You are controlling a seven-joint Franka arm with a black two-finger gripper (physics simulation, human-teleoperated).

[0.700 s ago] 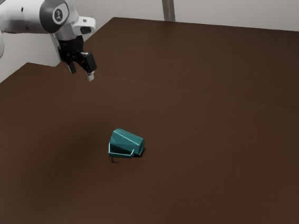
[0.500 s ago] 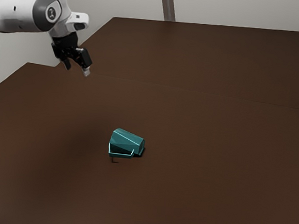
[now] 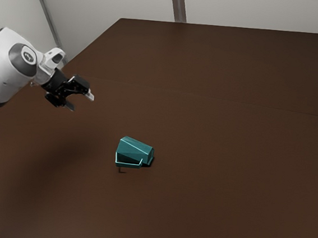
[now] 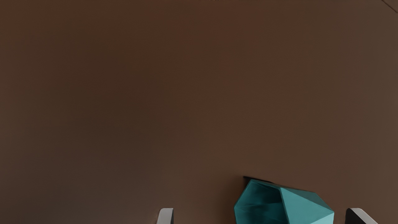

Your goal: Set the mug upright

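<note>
Risk, alignment: closing on the present line could press the mug (image 3: pixel 135 152) at its mouth (image 4: pixel 259 203) and closed end instead of across its sides. Likely cause: in the wrist view the fingers (image 4: pixel 165 217) stand roughly along its length.
Risk, contact: one fingertip could strike the closed end and push the mug. Likely cause: off-centre approach; that end appears nearer one finger's line.
Risk, slip or roll: angled facets could turn in the grip or roll on the table (image 3: pixel 225 193).
Risk, handle: the thin handle (image 3: pixel 128 165) could foul a finger or prop the mug askew if it is released before its base sits flat.
Mug position: on its side on the table, just below and left of frame centre in the exterior view; not upright.
Mug to fingers: well apart; the fingers are raised, toward the upper left of that frame.
Finger state: spread, released, grasping nothing.
</note>
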